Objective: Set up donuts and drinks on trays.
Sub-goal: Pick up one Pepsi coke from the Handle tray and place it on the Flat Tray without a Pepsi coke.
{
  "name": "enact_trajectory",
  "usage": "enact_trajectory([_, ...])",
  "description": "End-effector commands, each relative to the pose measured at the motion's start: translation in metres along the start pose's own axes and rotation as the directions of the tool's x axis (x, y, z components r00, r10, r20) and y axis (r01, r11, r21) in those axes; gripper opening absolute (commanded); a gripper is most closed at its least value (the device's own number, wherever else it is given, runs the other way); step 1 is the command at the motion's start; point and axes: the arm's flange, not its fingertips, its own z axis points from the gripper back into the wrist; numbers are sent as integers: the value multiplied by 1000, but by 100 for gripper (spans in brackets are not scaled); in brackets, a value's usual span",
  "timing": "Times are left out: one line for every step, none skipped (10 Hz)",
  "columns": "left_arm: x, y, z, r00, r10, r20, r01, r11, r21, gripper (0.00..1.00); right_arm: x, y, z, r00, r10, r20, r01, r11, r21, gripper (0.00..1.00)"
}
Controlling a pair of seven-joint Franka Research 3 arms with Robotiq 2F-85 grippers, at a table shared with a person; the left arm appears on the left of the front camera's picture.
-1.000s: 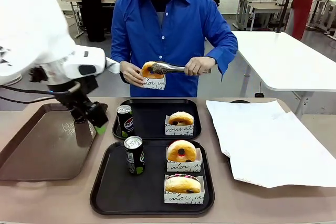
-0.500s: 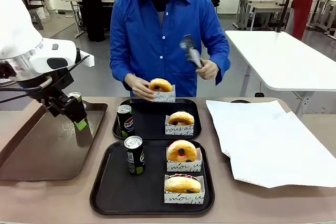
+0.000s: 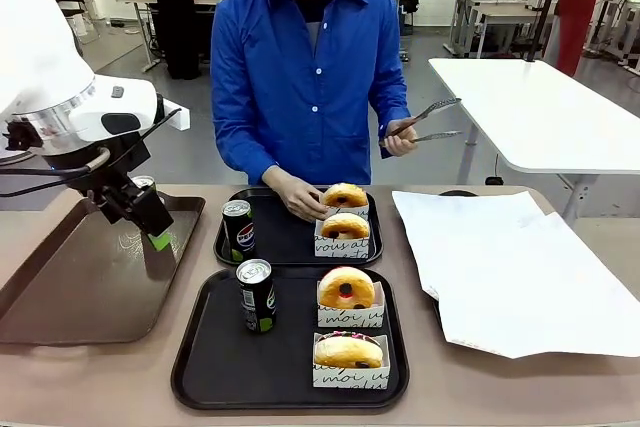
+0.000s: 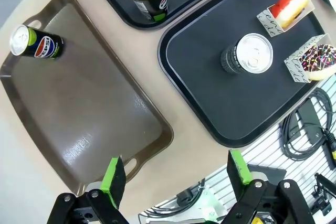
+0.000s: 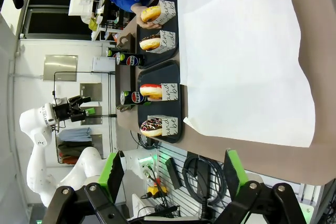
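**Second donut set down on the far tray; tongs swung aside**

Since the earlier frame, the golden glazed donut in its white paper sleeve (image 3: 344,197) has been lowered from just above the far black square plastic tray (image 3: 290,237) onto its back edge, right behind the other sleeved glazed donut (image 3: 345,228). The person's hand (image 3: 300,202) is now rested against that sleeve. The silver metal tongs (image 3: 428,122) have been lowered slightly from chest height and turned outward in the person's other hand (image 3: 398,137).

The left gripper (image 3: 150,217) has been shifted slightly, held over the brown rectangular tray (image 3: 60,287); in the left wrist view its green-padded fingers (image 4: 113,176) are seen wide apart, nothing between them. A slim black Pepsi can (image 4: 37,43) is seen at that tray's far corner.

The near black tray (image 3: 215,367) is unchanged: one can (image 3: 257,296), a red-iced donut (image 3: 346,289) and a chocolate sprinkled donut (image 3: 347,352). Another can (image 3: 238,230) is stood on the far tray.

The right gripper (image 5: 170,174) is held apart, empty, off the table edge by the white paper sheet (image 3: 500,267).
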Motion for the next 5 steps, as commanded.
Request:
enact_trajectory([3,-2,0,1000,3,1,-3,1000,-7,100,-2,-1,-2,1000,1,-2,-1,1000,0,100])
enact_trajectory([3,-2,0,1000,3,1,-3,1000,-7,100,-2,-1,-2,1000,1,-2,-1,1000,0,100])
enact_trajectory([3,-2,0,1000,3,1,-3,1000,-7,100,-2,-1,-2,1000,1,-2,-1,1000,0,100])
enact_trajectory([0,0,1,1000,0,1,0,1000,0,100,-2,-1,-2,1000,1,-2,-1,1000,0,100])
enact_trajectory([9,26,9,998,63,-2,-63,998,5,100,-2,-1,-2,1000,1,-2,-1,1000,0,100])
